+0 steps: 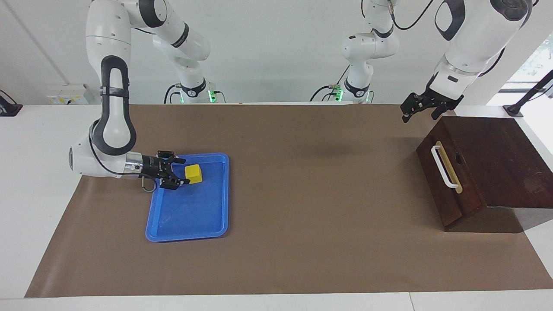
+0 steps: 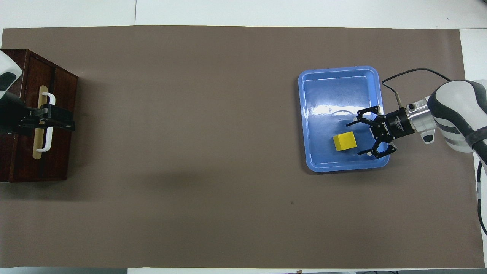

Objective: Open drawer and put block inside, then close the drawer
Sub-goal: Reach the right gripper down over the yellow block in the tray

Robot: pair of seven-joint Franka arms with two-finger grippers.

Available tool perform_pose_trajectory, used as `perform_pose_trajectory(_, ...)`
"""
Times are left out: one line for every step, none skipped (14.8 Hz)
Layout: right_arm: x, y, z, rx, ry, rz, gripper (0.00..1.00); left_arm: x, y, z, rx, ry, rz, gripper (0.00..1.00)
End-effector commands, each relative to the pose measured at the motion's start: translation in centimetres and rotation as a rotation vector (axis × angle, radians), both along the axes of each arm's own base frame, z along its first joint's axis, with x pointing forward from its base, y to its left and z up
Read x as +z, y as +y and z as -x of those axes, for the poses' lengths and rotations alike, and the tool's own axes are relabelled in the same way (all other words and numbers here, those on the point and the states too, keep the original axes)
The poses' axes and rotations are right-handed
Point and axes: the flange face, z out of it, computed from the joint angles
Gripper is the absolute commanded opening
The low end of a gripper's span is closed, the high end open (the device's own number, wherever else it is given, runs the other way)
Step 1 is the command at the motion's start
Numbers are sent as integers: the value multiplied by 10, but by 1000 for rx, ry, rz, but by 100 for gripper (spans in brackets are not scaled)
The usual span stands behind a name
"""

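The yellow block (image 1: 194, 173) lies in the blue tray (image 1: 207, 216), in the part of it nearer to the robots; it also shows in the overhead view (image 2: 344, 141). My right gripper (image 1: 183, 171) is open, low over the tray, with its fingertips just at the block's side (image 2: 354, 139). The dark brown drawer (image 1: 468, 181) of the slanted box is shut, with its white bar handle (image 1: 445, 166) facing the table's middle. My left gripper (image 1: 418, 115) is open, up in the air over the box's handle side. In the overhead view it (image 2: 57, 121) covers the middle of the handle (image 2: 48, 141).
The slanted box (image 2: 23, 160) stands at the left arm's end of the brown mat (image 1: 302, 194). The tray (image 2: 338, 82) lies toward the right arm's end. White table edges border the mat.
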Motion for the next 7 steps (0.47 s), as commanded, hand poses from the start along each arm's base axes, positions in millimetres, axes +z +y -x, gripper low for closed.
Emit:
perform_pose_trajectory(-5,2,6,-25,23,-17,100,3,2,9,5,4,14,100)
perform_pose_trajectory(-6,2,7,-24,26,-18,100,3,1,9,5,6,14,100)
perform_pose_trajectory(-9,3,11,-18,27,-19,100,3,1,9,5,4,14,100)
perform_pose_trajectory(-10,4,11,-11,18,-20,100,3,2,9,5,4,14,100)
perform_pose_trajectory(-10,3,11,-12,15,-19,100,3,2,9,6,4,14,100)
perform_pose_trajectory(-9,3,11,-11,14,-19,100,3,1,9,5,4,14,100)
perform_pose_trajectory(-9,3,11,-11,12,-19,100,2,2,8,6,6,14,100)
